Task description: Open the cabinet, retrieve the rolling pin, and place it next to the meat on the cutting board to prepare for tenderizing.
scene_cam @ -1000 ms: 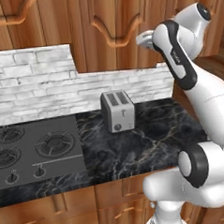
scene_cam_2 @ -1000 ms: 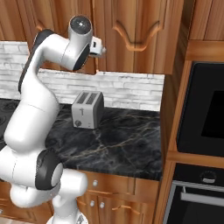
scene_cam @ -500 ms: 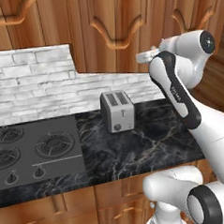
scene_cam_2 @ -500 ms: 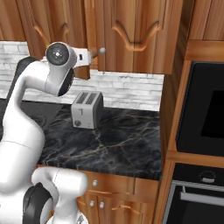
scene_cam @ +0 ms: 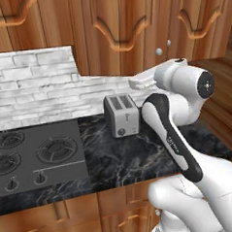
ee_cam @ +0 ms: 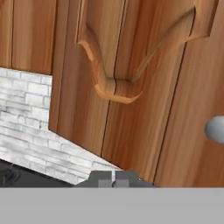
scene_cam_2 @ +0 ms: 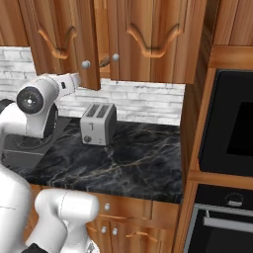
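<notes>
While the cabinet (scene_cam_2: 143, 39) looks just barely ajar in the right base view, its left door (scene_cam_2: 79, 34) standing a little proud of the right one with a gap between them, the end effector (scene_cam_2: 74, 81) sits just below and to the left of the left door's round silver knob (scene_cam_2: 86, 64), near it but not on it. In the hand view that knob (ee_cam: 216, 129) lies off to the right edge, so the coming move turns on shifting toward that side and slightly up before any pull. In that gap, between the two knobs, a brown rounded tip (scene_cam_2: 104, 61) pokes out; I judge it may be the rolling pin's handle end, lying roughly front to back on the shelf, though that is too small to be sure. The end effector (ee_cam: 114, 180) is fully closed, its tips pressed together, holding nothing and touching nothing. Below it, a toaster (scene_cam_2: 99, 123) stands on the dark marble counter (scene_cam_2: 138, 158).
</notes>
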{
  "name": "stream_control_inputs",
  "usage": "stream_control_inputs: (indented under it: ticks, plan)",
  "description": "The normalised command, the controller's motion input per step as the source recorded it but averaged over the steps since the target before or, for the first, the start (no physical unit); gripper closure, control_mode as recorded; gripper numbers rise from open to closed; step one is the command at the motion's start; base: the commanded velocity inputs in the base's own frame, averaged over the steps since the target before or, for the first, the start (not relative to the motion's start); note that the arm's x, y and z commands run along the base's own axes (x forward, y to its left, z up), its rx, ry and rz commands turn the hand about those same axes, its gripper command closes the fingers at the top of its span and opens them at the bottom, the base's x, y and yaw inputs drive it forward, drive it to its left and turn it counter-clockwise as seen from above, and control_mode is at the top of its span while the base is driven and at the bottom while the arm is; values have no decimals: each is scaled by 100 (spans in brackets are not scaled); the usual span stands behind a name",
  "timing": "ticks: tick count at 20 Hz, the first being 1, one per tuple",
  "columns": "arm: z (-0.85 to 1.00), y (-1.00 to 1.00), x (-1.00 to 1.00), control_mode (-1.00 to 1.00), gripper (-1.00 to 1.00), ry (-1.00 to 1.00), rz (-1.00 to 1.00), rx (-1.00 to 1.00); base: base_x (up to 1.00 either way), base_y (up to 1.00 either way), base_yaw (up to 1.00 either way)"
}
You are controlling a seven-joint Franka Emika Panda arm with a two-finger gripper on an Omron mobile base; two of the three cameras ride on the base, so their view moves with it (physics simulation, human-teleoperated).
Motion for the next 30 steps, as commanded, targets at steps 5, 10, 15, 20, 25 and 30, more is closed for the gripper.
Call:
stream_control_inputs:
  ticks: [5,10,15,20,25,30]
  plan:
    - [-4,38,-25,-100,-100,-2,0,0,0,0,0]
    - [0,-7,-33,-100,-100,-1,0,5,0,0,0]
    - [15,-32,-76,-100,-100,-3,2,18,0,0,0]
    - [33,-28,-65,-100,-100,-2,1,25,0,0,0]
    - [78,-48,-59,-100,-100,0,0,41,0,0,0]
    - [92,-55,-50,-100,-100,0,0,46,0,0,0]
